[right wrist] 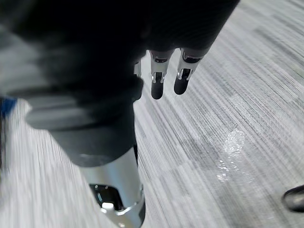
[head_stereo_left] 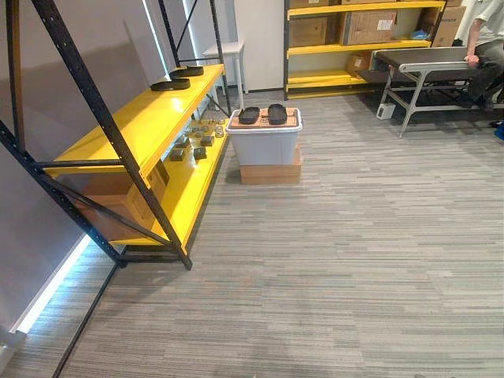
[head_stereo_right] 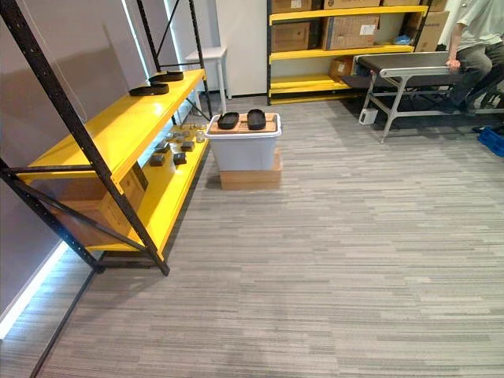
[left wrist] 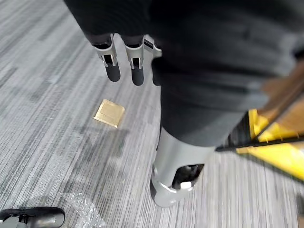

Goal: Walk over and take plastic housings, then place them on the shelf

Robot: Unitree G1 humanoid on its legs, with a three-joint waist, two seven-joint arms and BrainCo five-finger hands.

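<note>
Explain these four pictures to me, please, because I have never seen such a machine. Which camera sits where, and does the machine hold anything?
This is a walking robot with two arms and two hands. The two wide pictures come from a pair of cameras on its head, side by side, so both show the same room. At the left stands a yellow shelf with two black housings on its upper board and small parts on the lower one. Ahead, a white bin stands on a cardboard box, and two more housings lie on top of the bin. A person sits at the far right.

The other two pictures come from cameras on the wrists, each looking along its own hand. The left hand and the right hand hang over the carpet with relaxed fingers and hold nothing. A small tan square lies on the carpet past the left hand.
</note>
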